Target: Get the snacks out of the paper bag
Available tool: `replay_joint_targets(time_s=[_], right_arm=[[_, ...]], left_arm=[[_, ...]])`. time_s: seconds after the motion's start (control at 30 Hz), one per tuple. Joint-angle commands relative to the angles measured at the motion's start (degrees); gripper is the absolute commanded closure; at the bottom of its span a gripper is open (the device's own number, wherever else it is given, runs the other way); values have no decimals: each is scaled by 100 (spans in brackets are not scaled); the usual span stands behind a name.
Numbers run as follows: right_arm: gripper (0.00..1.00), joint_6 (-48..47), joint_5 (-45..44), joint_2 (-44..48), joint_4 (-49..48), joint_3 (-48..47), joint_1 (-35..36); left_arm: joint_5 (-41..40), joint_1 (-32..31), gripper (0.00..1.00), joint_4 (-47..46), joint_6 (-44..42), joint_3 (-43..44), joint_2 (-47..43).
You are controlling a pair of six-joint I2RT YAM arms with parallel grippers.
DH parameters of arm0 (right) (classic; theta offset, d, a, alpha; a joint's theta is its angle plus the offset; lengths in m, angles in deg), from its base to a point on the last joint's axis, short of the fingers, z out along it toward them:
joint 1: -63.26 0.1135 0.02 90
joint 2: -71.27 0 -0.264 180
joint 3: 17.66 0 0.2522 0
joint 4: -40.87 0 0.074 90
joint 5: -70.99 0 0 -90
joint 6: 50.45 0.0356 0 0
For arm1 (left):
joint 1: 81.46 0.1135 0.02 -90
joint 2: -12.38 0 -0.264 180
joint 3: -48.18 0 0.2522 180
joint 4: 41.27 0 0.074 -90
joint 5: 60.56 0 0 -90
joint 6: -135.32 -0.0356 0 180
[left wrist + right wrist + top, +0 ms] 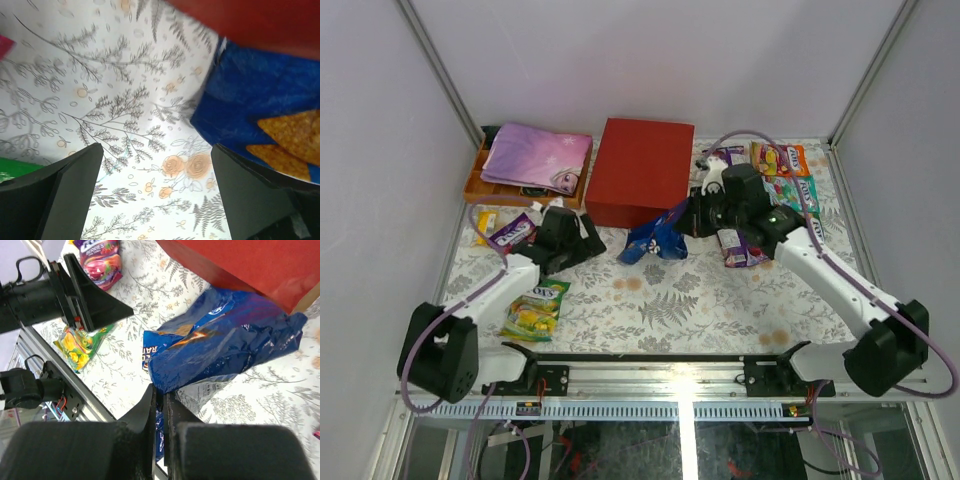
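Observation:
The red paper bag (640, 170) lies on its side at the back middle; its red wall also shows in the right wrist view (250, 265). My right gripper (162, 392) is shut on the edge of the blue Doritos bag (220, 347), which hangs in front of the bag's mouth (657, 238). My left gripper (157, 165) is open and empty over the floral cloth, left of the Doritos bag (260, 100). Candy packs lie around: a green-yellow one (535, 307), a purple one (512, 233), orange (778, 158) and green ones (790, 190) at the right.
An orange tray (480, 185) with a folded pink-purple cloth (535, 155) stands at the back left. A purple packet (740, 248) lies under the right arm. The metal rail (670, 375) runs along the near edge. Frame posts stand at the back corners.

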Motion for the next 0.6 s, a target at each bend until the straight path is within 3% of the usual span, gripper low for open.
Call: replay_joint_targets(time_s=[0.0,0.17,0.37,0.47,0.57], right_arm=[[100,-611,-240,197,1391,-534,156],[100,-419,-37,-394,1057,-805,750],[100,-395,77,-1193,882,-2301,1737],[100,-474,149,-1583,842,-3101,1924],[100,-414,-31,-1533,299,-3076,1952]], left_arm=[[-196,263,10,490,-64,415,-567],[-347,455,9,945,-173,662,-980],[-232,941,8,1390,-332,946,-1455],[-36,1191,6,1573,-467,1139,-1523],[49,1403,6,1712,-570,1226,-1492]])
